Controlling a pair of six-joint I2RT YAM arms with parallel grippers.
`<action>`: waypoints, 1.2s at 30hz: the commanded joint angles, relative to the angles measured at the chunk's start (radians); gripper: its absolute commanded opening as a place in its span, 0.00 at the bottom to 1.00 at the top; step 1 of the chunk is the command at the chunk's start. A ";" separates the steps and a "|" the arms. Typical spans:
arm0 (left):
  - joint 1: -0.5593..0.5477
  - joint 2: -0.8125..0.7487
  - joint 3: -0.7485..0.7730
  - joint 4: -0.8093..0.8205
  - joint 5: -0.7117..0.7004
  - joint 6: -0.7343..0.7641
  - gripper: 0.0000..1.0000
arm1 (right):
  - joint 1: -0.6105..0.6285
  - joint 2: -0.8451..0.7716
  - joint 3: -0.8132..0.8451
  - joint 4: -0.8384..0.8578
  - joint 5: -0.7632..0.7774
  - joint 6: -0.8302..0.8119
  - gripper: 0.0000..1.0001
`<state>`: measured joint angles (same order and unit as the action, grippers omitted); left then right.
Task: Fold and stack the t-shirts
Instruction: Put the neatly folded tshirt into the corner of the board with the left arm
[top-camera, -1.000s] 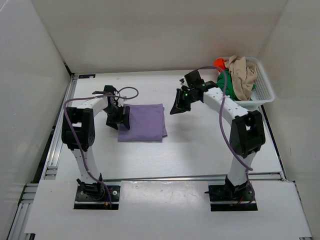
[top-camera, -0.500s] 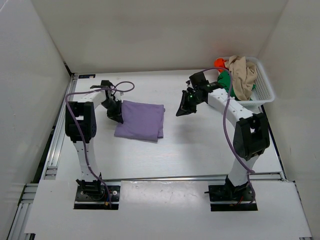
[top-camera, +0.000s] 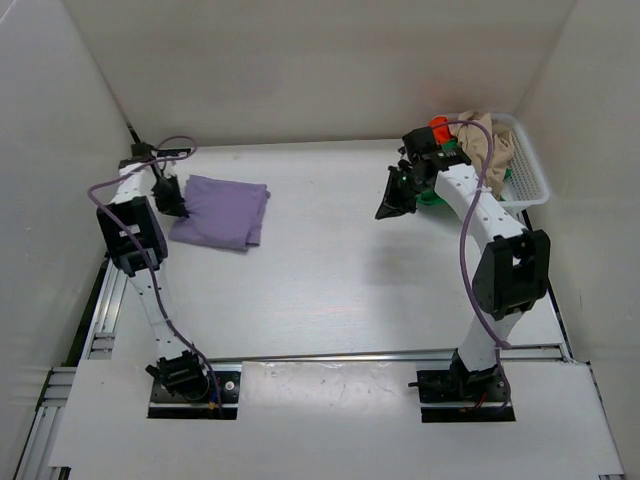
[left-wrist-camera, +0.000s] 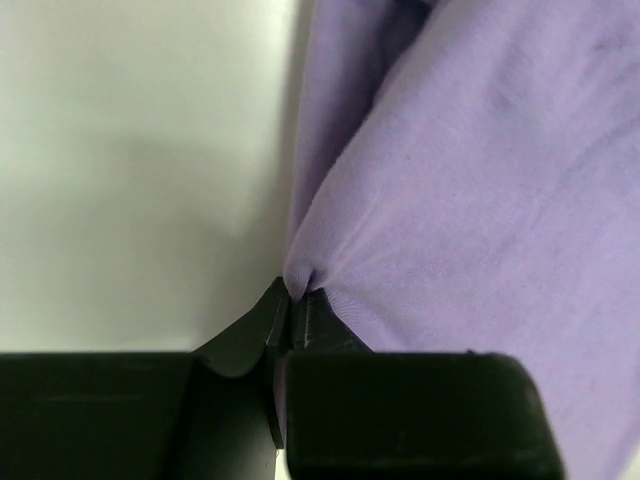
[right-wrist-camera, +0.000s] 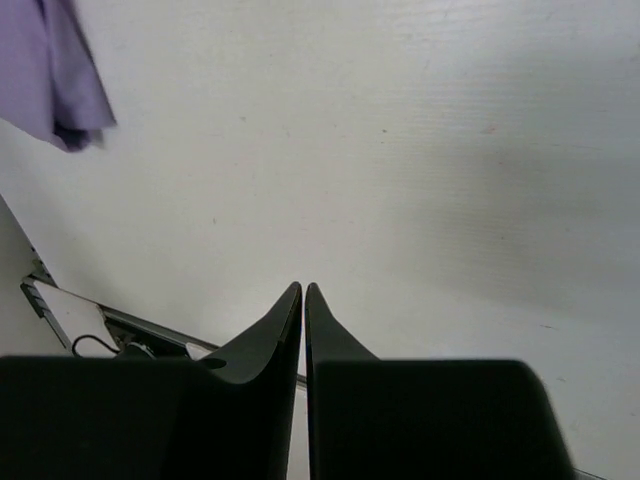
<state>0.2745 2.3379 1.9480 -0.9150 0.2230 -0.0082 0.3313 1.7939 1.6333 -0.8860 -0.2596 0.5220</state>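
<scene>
Pinching an edge of the folded lilac t-shirt (top-camera: 225, 208), lying well apart from the basket (top-camera: 535, 188), your left gripper (left-wrist-camera: 296, 308) should be sliding it low to spare the folds, while your right gripper (right-wrist-camera: 303, 296) is hovering beside that basket, pressed together and empty.

The lilac t-shirt (left-wrist-camera: 480, 200) at ten o'clock on the table is soft, matt knit cloth with a fine weave, creased where the left gripper (left-wrist-camera: 291, 298) pinches it. That one and the right gripper (right-wrist-camera: 303, 300) are smooth black plastic with a dull sheen. The table (top-camera: 330, 280) looks white, matt, faintly grained and scuffed. At two o'clock the basket (top-camera: 530, 172) is white plastic mesh, with a limp beige t-shirt (top-camera: 486, 145) of cloth in it.
</scene>
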 joint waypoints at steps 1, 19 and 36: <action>0.064 0.067 0.124 0.059 -0.118 0.008 0.11 | -0.002 0.045 0.092 -0.093 0.034 -0.033 0.08; 0.124 0.342 0.540 0.343 -0.211 0.008 0.11 | -0.002 0.197 0.336 -0.277 0.103 -0.043 0.08; 0.101 0.025 0.266 0.375 -0.330 0.008 1.00 | -0.437 0.346 0.589 0.099 0.611 0.067 0.74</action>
<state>0.3927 2.5294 2.2654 -0.5522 -0.0650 0.0002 -0.0959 2.0567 2.1502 -0.9012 0.2996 0.5488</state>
